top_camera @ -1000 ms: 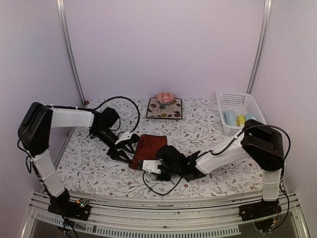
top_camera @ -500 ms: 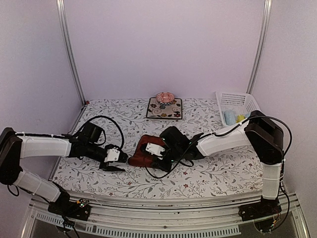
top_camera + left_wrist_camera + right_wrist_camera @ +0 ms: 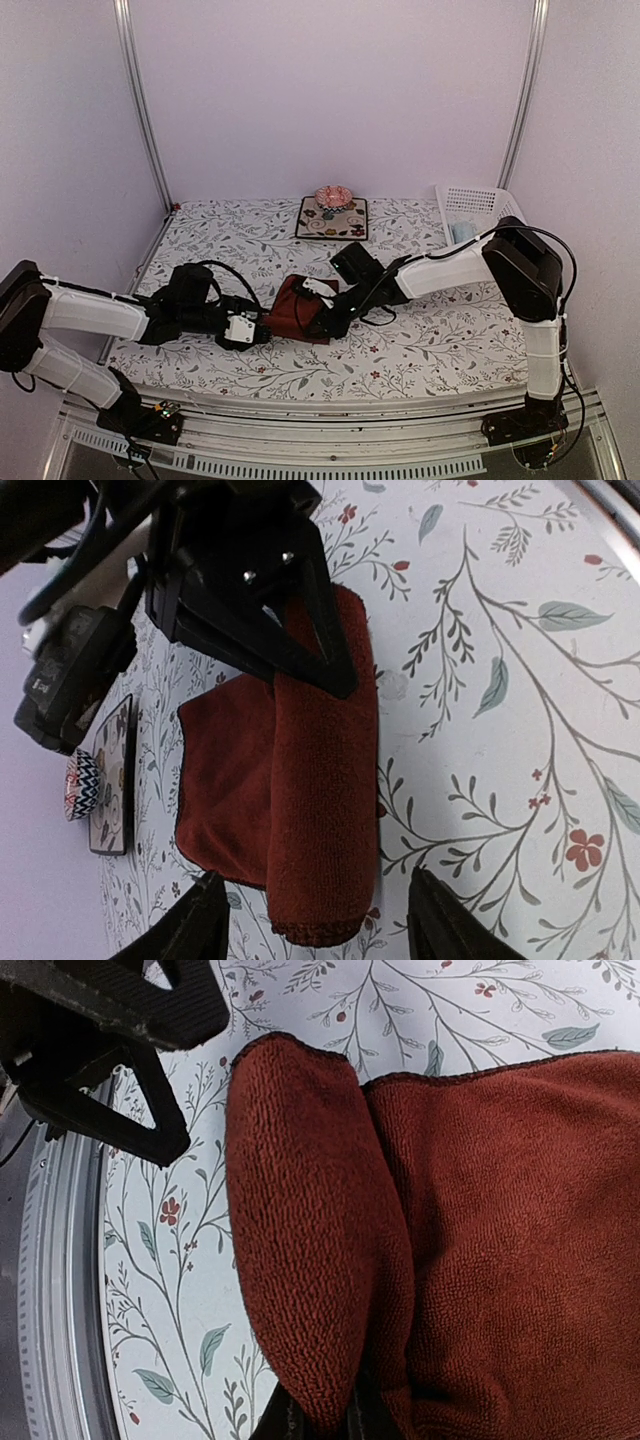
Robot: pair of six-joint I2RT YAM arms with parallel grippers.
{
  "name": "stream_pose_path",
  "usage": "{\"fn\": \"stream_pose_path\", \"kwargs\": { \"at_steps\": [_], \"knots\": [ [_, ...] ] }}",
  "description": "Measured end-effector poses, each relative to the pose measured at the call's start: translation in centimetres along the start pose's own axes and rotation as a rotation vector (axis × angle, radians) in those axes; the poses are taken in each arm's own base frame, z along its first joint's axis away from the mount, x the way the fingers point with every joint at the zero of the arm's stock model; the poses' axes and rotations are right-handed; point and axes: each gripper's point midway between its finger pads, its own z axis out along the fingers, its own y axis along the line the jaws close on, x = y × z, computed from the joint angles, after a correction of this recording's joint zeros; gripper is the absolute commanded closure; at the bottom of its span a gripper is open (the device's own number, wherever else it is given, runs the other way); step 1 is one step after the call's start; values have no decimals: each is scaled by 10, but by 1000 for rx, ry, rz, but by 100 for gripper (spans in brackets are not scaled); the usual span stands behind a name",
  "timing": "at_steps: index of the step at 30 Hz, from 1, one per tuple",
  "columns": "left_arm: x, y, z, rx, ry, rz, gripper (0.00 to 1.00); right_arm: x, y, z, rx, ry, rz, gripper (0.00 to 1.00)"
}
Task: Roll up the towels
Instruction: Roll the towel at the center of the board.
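The dark red towel (image 3: 290, 305) lies mid-table, its near-side part rolled. In the left wrist view the roll (image 3: 325, 780) lies beside the flat part (image 3: 225, 770). My left gripper (image 3: 315, 900) is open, one finger on each side of the roll's end, not touching it; it also shows in the top view (image 3: 250, 330). My right gripper (image 3: 318, 318) is shut on the roll's other end (image 3: 300, 1240); its fingers (image 3: 290, 1425) barely show. A pale blue towel (image 3: 462, 233) lies in the basket. The dotted mouse-print towel and the yellow towel are out of view.
A white basket (image 3: 475, 200) stands at the back right, partly behind the right arm. The dark floral mat (image 3: 332, 220) with a pink object (image 3: 332, 196) on it sits at the back middle. The table's metal front rail (image 3: 40, 1290) runs close to the roll.
The right gripper turned in place on the towel, and the towel is now partly rolled. The left arm turned its open gripper beside the roll's left end.
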Motion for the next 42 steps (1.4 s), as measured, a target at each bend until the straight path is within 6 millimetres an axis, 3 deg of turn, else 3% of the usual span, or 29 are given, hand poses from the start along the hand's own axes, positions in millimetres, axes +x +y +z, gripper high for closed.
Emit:
{"fn": "stream_pose_path", "kwargs": {
  "at_steps": [7,16,24,31,38,42],
  "knots": [
    [-3,-6,15,-8,17,50,40,1,-3,-1,-73,-20,63,88],
    [10,-15,33,-26,84,82,43,3,-1,1,-124,-28,86,87],
    [20,-18,45,-44,130,123,66,2,-1,0,-135,-33,93,82],
    [26,-17,51,-54,164,128,100,2,2,-1,-152,-34,90,72],
    [27,-12,57,-34,185,113,100,1,4,-2,-160,-37,73,50],
    [23,-9,62,20,183,70,100,3,5,-15,-109,-48,35,40]
  ]
}}
